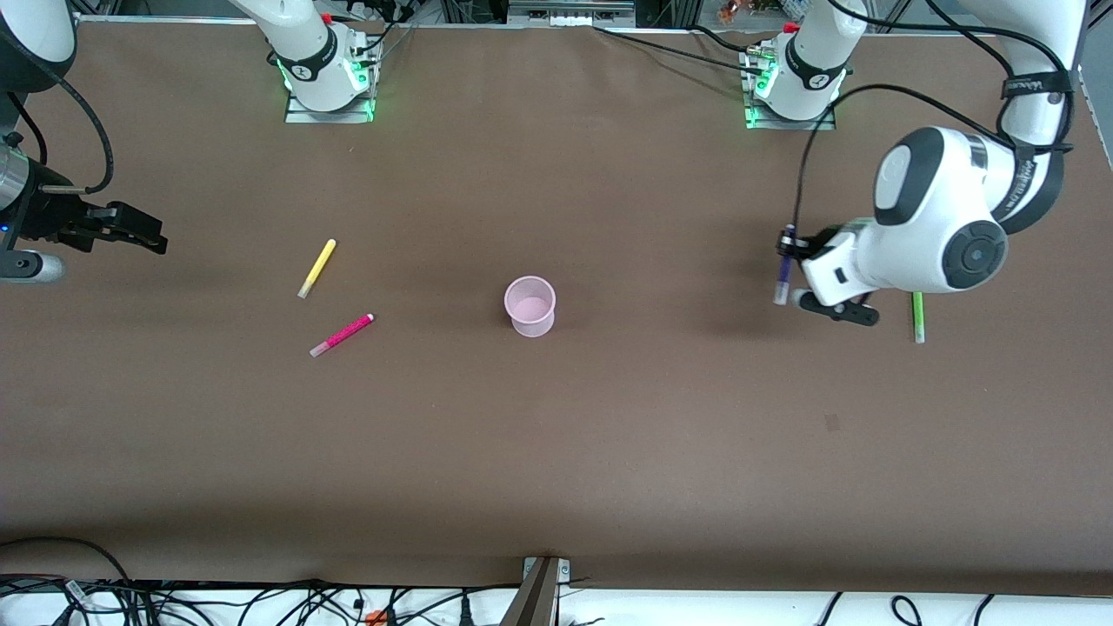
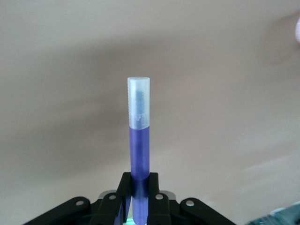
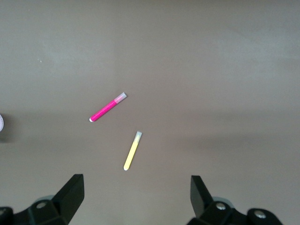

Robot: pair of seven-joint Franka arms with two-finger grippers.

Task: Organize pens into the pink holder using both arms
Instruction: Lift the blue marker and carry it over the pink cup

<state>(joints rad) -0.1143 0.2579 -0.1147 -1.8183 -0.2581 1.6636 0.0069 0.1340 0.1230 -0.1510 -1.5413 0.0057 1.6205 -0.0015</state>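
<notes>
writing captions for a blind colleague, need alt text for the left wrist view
The left end effector is shut on a purple pen, which points away from the camera with its pale whitish cap outermost. The brown table fills the rest of the view.

I worked in a robotics lab: my two arm bases were bolted to a brown-covered surface, with loose cables and metal framing along its edges.
</notes>
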